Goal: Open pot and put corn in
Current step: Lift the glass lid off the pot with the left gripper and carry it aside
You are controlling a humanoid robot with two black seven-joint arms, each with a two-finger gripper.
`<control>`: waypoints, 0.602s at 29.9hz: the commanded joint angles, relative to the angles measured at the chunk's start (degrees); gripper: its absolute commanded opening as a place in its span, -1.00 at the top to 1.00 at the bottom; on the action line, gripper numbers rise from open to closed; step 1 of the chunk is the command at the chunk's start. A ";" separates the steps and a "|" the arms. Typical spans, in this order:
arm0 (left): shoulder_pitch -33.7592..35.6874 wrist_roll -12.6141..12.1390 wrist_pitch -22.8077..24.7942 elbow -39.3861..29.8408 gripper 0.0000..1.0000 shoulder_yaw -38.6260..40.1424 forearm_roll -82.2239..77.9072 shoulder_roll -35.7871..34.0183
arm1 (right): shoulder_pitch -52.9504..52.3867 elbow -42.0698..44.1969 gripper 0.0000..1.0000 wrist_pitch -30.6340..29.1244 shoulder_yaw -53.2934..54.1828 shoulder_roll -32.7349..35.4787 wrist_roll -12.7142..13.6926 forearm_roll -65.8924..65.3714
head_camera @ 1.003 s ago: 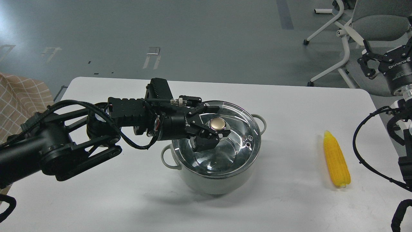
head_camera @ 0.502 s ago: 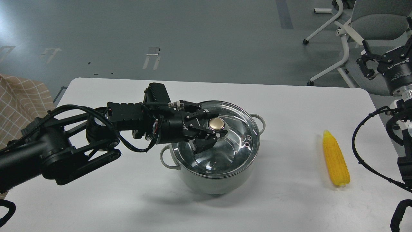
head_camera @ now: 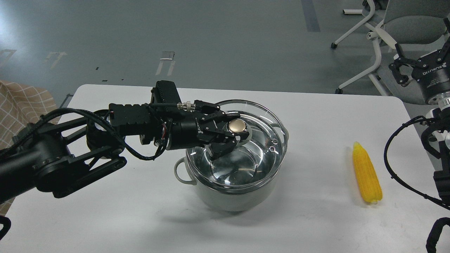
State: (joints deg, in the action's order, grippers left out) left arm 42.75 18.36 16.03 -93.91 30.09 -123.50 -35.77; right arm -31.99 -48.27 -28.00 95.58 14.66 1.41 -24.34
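Note:
The pale grey-green pot (head_camera: 228,196) stands mid-table, one loop handle (head_camera: 181,172) showing at its left. Its round glass lid (head_camera: 269,140) hangs just above the rim, tilted with the far edge higher. My left gripper (head_camera: 232,133) comes in from the left and is shut on the lid's gold knob (head_camera: 236,125). The yellow corn (head_camera: 366,177) lies on the table to the pot's right, point away from me. My right gripper (head_camera: 399,65) is raised at the far right, above and beyond the corn, open and empty.
The white table (head_camera: 140,218) carries only the pot and corn. A grey office chair (head_camera: 404,21) stands beyond the table's right end. A checked beige cloth (head_camera: 21,105) is at the left edge. My right arm's cables (head_camera: 397,168) hang by the corn.
My left gripper has risen and drawn slightly left with the knob in it. The lid has come up off the pot's rim and tilted. The corn and right arm have stayed put.

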 commanded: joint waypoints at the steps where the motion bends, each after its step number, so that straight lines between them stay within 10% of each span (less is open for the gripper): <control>1: 0.84 0.45 1.63 -3.29 0.41 1.64 0.19 -4.03 | 0.08 0.02 -1.00 0.00 -0.13 -0.25 0.00 0.00; 11: 0.67 5.10 2.87 -6.47 0.41 3.75 7.04 -24.86 | 1.13 0.02 -1.00 0.00 -0.04 -0.34 0.00 0.00; 18: -0.99 6.87 -5.29 -3.67 0.41 1.91 18.45 -37.35 | 1.66 0.11 -1.00 0.00 -0.04 -0.25 0.00 0.00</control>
State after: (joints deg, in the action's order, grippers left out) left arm 42.98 25.44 14.59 -99.65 33.52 -110.70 -68.92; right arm -30.41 -48.20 -28.00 95.52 14.45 1.40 -24.34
